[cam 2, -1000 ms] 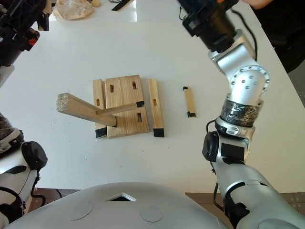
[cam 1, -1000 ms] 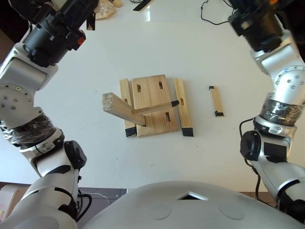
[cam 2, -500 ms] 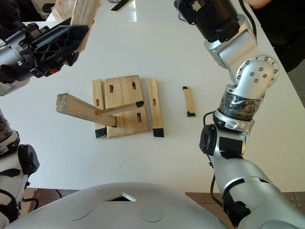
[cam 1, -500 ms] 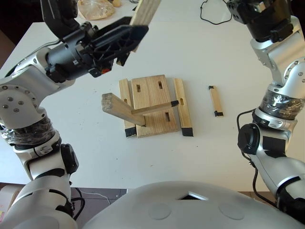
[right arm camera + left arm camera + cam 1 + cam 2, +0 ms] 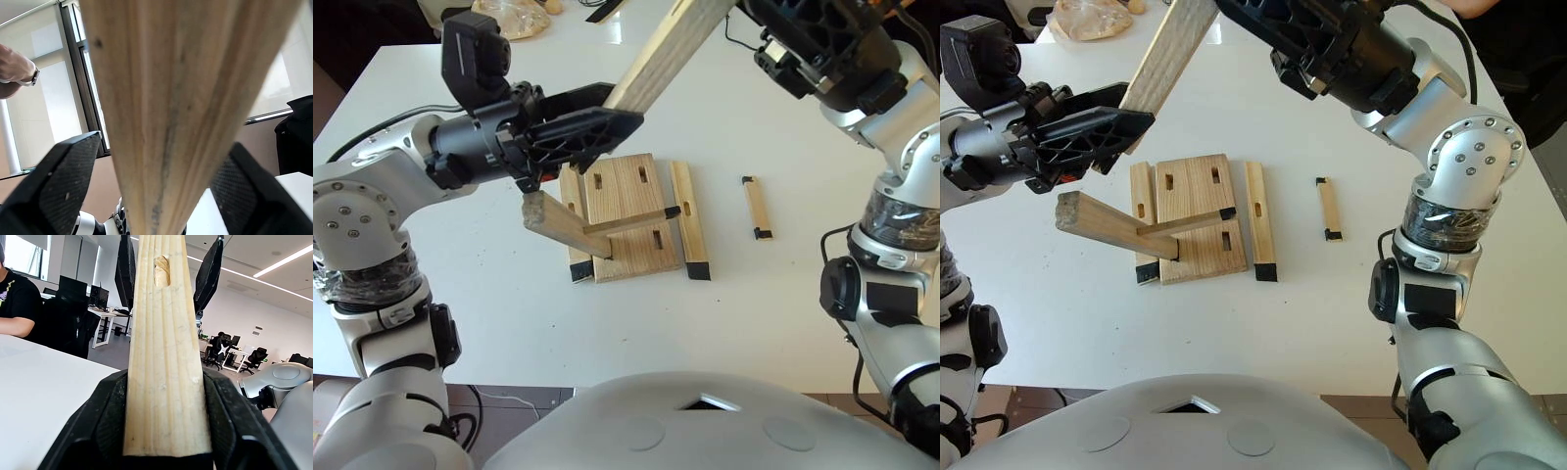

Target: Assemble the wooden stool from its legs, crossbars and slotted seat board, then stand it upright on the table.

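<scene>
On the desk [image 5: 509, 323], nearest, the seat board [image 5: 626, 215] is lying flat. A slanted leg [image 5: 563, 225] is rising from its near-left slot toward 10 o'clock, and a loose crossbar [image 5: 757, 208] is resting well apart at 3 o'clock. Above the board's far edge, the left hand [image 5: 619, 106] is pinching the held leg [image 5: 666, 54] near its lower end. Its long axis is running from 7 to 1 o'clock. The board is lying at 6 o'clock from this hand, so I think the left arm is the nearer one. Farther, the right hand [image 5: 164, 142] is meeting the leg's upper end, but I cannot tell if it is gripping.
</scene>
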Controlling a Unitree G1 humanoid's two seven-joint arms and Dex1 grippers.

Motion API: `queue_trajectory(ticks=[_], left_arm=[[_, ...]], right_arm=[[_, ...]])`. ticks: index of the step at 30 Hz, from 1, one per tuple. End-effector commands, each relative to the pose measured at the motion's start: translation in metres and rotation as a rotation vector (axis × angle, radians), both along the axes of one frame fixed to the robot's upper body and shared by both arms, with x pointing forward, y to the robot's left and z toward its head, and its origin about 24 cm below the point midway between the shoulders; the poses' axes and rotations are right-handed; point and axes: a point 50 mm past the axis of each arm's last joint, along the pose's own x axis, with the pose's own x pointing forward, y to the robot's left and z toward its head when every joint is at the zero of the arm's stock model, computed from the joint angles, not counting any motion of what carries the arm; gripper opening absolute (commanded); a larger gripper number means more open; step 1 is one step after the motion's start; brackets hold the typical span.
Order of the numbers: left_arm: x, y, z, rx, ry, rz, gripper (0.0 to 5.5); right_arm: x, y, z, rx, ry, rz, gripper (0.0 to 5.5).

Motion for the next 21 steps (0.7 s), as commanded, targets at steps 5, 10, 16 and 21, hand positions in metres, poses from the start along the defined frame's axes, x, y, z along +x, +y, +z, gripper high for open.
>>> queue_trajectory(ticks=[5,10,16,21], left_arm=[[-0.002,0.0,-0.002,0.038,-0.008,-0.009,2.03],[-0.002,0.001,-0.003,0.043,-0.006,-0.009,2.03],[-0.003,0.0,-0.006,0.057,0.001,-0.013,2.03],[0.01,0.003,-0.002,0.053,-0.027,0.095,2.03]], right_arm=[[-0.002,-0.001,0.005,-0.009,-0.016,0.004,2.67],[-0.001,-0.005,0.009,0.008,-0.019,-0.007,2.11],[-0.003,-0.006,0.009,0.005,-0.039,-0.013,2.11],[-0.002,-0.009,0.003,-0.013,-0.045,-0.048,2.11]])
